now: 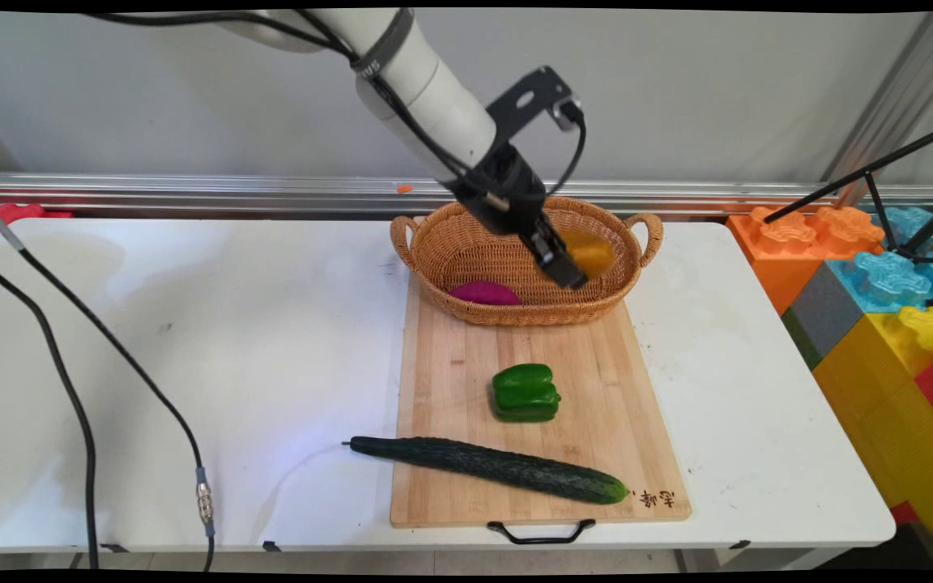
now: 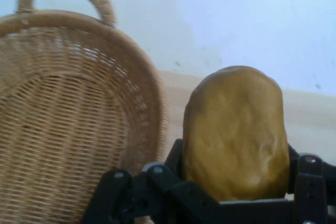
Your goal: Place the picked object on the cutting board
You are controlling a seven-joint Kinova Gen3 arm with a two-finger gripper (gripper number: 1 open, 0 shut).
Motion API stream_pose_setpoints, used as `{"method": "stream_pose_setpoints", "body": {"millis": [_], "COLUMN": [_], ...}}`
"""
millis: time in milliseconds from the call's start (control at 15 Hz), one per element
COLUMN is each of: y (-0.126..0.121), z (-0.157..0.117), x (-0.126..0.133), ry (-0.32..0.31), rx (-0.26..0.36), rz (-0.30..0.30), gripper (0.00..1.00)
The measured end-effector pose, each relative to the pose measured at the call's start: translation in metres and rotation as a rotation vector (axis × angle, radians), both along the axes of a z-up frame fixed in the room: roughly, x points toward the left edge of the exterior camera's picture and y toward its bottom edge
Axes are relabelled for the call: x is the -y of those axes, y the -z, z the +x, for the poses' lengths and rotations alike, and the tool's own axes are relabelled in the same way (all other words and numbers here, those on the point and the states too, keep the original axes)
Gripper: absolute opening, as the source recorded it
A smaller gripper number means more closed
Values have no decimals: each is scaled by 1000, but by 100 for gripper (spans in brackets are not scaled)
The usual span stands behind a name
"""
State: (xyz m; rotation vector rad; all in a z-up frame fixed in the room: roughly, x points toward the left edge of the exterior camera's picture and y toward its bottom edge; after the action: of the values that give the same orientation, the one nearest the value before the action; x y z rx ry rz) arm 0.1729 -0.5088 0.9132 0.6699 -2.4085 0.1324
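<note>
White tabletop (image 1: 191, 340) is seen below a grey wall, with coloured blocks (image 1: 879, 308) stacked at the right of the frame. Burnt characters, not readable, are marked on the lower right corner of the wooden board (image 1: 475, 364). A green pepper (image 1: 526, 392) and a cucumber (image 1: 491, 467) are laid on the board, and a purple item (image 1: 484, 293) in the basket (image 1: 466, 251). The gripper (image 1: 565, 274) is clamped on a yellow-brown potato (image 2: 236, 129), held above the basket's right half.
</note>
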Motion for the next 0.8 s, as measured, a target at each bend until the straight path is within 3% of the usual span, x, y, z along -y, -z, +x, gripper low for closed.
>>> {"method": "stream_pose_setpoints", "body": {"millis": [333,800], "y": [30,92], "z": [-29,-74], "x": [-18,-25], "ry": [88,149], "rx": [54,104], "rz": [-9,-19], "gripper": [0,0]}}
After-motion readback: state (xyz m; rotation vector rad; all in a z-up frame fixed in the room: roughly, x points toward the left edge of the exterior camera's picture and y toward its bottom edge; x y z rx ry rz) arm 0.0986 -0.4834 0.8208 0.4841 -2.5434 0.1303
